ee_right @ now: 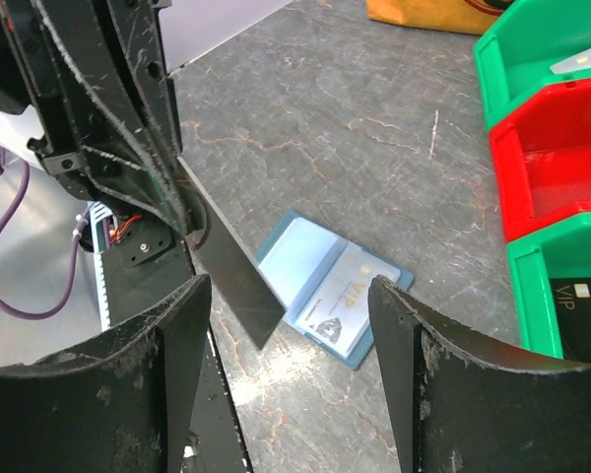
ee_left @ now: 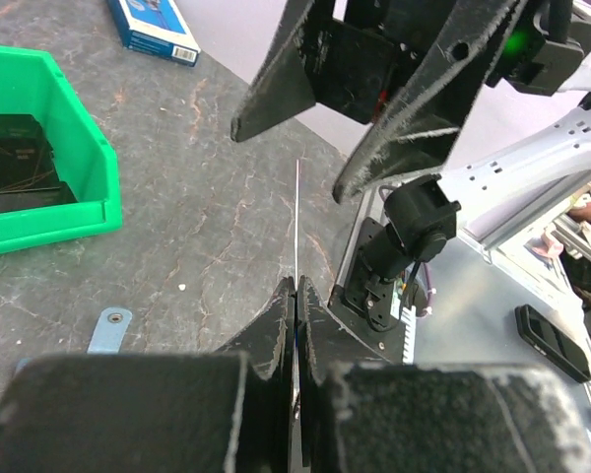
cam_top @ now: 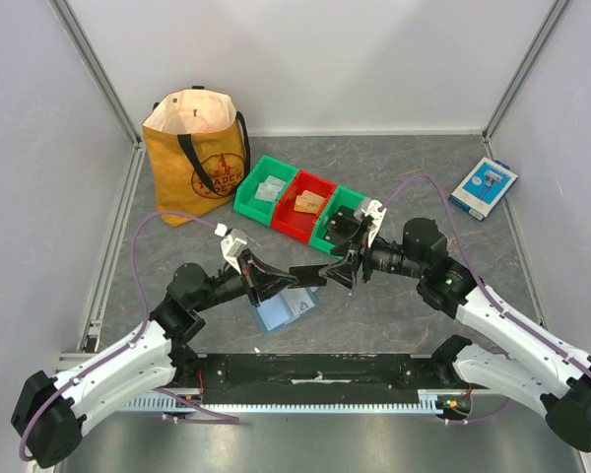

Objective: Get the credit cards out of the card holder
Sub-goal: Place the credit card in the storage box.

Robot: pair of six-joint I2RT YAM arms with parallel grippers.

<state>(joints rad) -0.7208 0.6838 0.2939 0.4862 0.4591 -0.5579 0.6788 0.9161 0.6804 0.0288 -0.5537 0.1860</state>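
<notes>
The card holder [cam_top: 284, 310] lies open and flat on the table, dusty blue with paler pockets, and a pale credit card [ee_right: 360, 296] printed "VIP" sits in its right pocket. My left gripper [cam_top: 288, 279] hovers above it, shut on a black card [ee_right: 231, 271]. In the left wrist view that card [ee_left: 296, 222] shows edge-on, sticking up from the gripper [ee_left: 296, 288]. My right gripper [cam_top: 347, 273] faces it, open. Its fingers [ee_right: 182, 325] stand either side of the card's free end without touching it.
Three bins stand in a row behind the grippers: a green bin [cam_top: 266, 187] with pale cards, a red bin [cam_top: 303, 205] with an orange card, and a green bin [cam_top: 337, 222] with black cards. A yellow tote bag [cam_top: 199, 153] stands back left, a blue-and-white box [cam_top: 483, 187] back right.
</notes>
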